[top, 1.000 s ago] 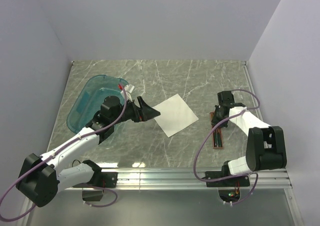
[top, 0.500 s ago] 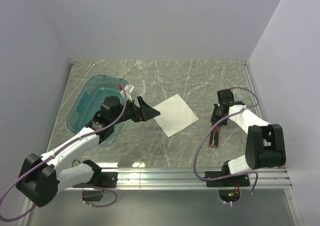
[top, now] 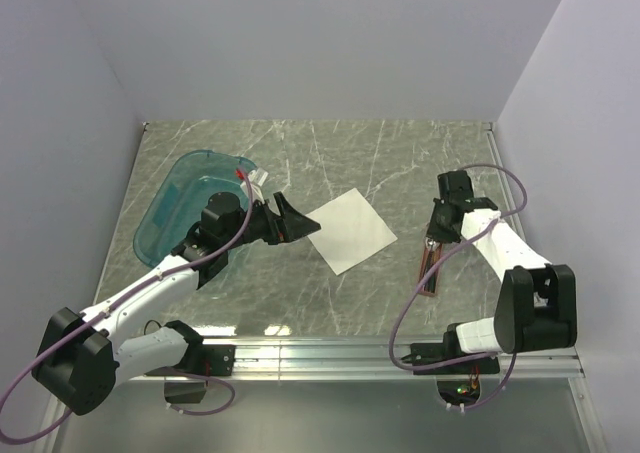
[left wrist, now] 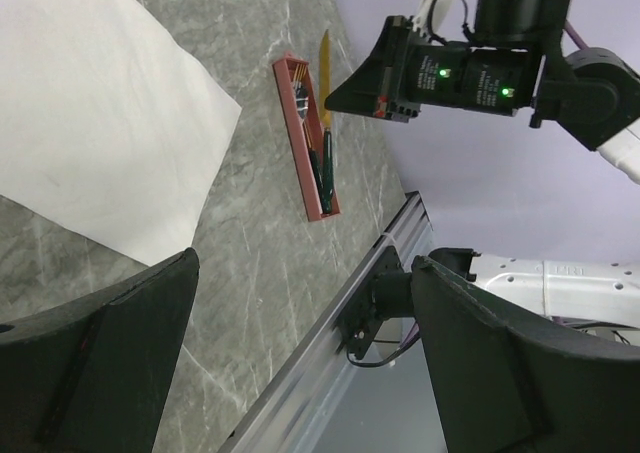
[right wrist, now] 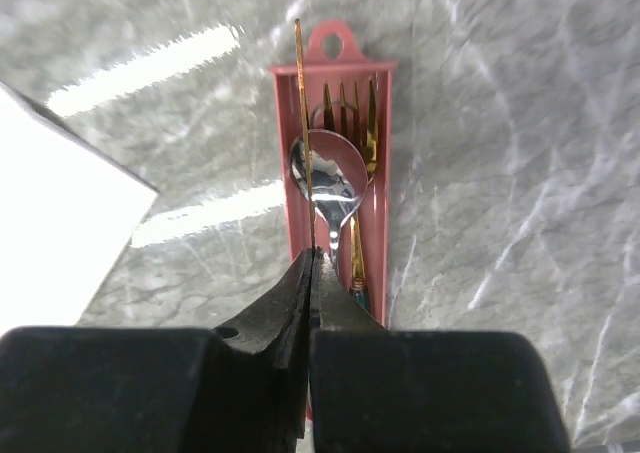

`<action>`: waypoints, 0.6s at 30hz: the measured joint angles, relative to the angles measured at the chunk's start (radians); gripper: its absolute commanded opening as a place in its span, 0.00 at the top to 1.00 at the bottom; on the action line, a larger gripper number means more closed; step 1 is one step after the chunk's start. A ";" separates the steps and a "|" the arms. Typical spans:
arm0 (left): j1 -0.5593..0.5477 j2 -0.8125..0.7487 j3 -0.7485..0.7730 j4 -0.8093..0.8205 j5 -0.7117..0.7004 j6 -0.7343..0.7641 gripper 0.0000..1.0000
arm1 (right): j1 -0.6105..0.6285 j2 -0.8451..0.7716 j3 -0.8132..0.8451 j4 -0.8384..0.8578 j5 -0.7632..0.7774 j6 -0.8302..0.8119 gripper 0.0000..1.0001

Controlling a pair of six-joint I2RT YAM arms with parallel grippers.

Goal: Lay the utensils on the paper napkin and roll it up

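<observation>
The right pincer (right wrist: 312, 258) is clenched on a gold knife (right wrist: 303, 123), pinched edge-on near its handle end over the red tray (right wrist: 388, 173). This probably lets it come free without disturbing the spoon (right wrist: 330, 173) and fork (right wrist: 360, 113) lying in the tray. The paper napkin (top: 350, 231) lies flat on the surface (top: 400, 163), well left of the tray. Beyond it the left pincer (top: 298, 220) hovers released, likely ready to steady the sheet.

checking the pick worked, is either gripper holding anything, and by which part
The right gripper pinches a slim gold-bladed utensil edge-on, near the blade's base; the left gripper is open and empty.
</observation>
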 measured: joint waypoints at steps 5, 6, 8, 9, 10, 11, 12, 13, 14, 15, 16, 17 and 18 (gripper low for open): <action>0.000 0.000 0.001 -0.013 -0.027 0.004 0.06 | 0.011 -0.036 0.049 -0.027 0.000 0.008 1.00; 0.000 0.000 0.003 -0.023 -0.037 0.006 0.06 | 0.021 -0.039 0.065 -0.031 -0.003 0.014 1.00; 0.000 0.000 0.008 -0.042 -0.059 0.018 0.06 | 0.052 -0.039 0.103 -0.029 -0.014 0.024 1.00; 0.000 -0.002 0.013 -0.058 -0.078 0.023 0.06 | 0.071 -0.037 0.122 -0.026 -0.027 0.032 1.00; 0.000 -0.006 0.015 -0.069 -0.090 0.027 0.06 | 0.095 -0.031 0.145 -0.019 -0.038 0.041 1.00; 0.000 -0.011 0.019 -0.084 -0.107 0.029 0.06 | 0.124 -0.019 0.170 -0.008 -0.051 0.050 1.00; 0.000 -0.019 0.024 -0.100 -0.125 0.032 0.06 | 0.155 0.001 0.197 0.009 -0.070 0.063 1.00; 0.000 -0.028 0.027 -0.114 -0.147 0.037 0.06 | 0.187 0.033 0.227 0.031 -0.087 0.076 1.00; 0.000 -0.036 0.030 -0.124 -0.162 0.042 0.06 | 0.218 0.069 0.255 0.058 -0.110 0.086 1.00; 0.000 -0.046 0.031 -0.133 -0.183 0.046 0.06 | 0.243 0.109 0.280 0.085 -0.135 0.099 1.00; 0.000 -0.055 0.032 -0.143 -0.204 0.048 0.06 | 0.268 0.157 0.308 0.117 -0.159 0.109 1.00; 0.000 -0.061 0.032 -0.150 -0.219 0.050 0.06 | 0.290 0.199 0.328 0.146 -0.179 0.120 1.00; 0.000 -0.064 0.033 -0.155 -0.235 0.050 0.06 | 0.311 0.250 0.353 0.168 -0.197 0.127 1.00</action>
